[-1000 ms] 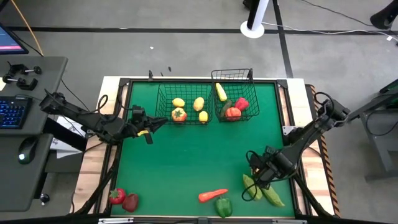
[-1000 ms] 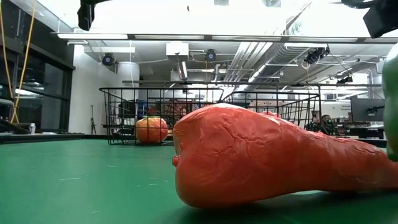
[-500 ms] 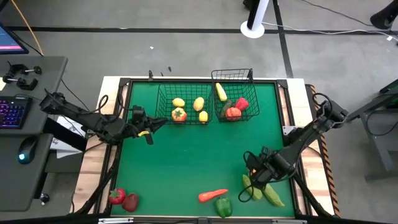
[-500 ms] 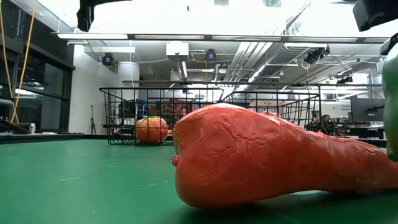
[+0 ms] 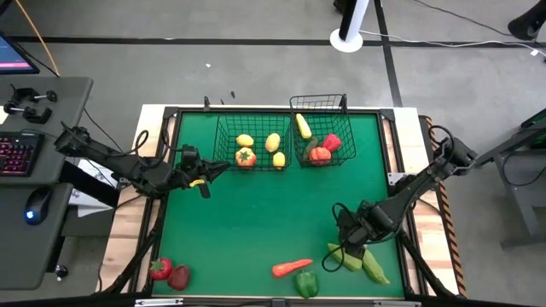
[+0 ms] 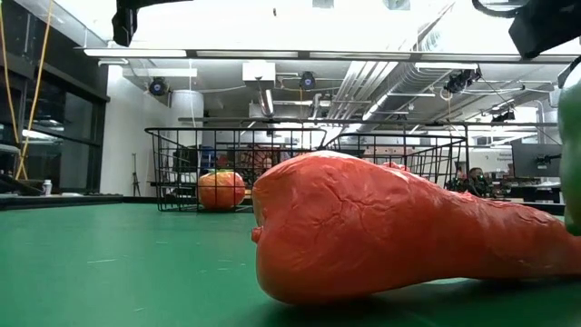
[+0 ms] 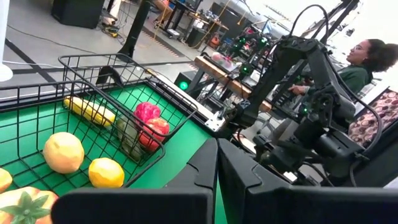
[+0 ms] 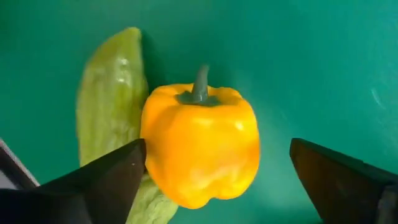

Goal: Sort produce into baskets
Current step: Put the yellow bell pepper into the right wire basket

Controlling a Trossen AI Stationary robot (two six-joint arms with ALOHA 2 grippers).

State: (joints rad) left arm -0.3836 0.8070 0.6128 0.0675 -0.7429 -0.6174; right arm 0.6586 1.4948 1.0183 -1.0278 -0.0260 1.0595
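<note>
Around yellow pepper [image 8: 200, 144], right end effector [image 8: 217, 180] gapes wide.

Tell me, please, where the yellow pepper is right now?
The yellow pepper lies on the green mat near the table's front right corner, against a green cucumber, between the open right claw's fingers.

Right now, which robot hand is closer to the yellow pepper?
The right one. The right gripper hangs open right over the yellow pepper, a finger on each side. The left gripper waits shut far across the table, beside the baskets.
</note>
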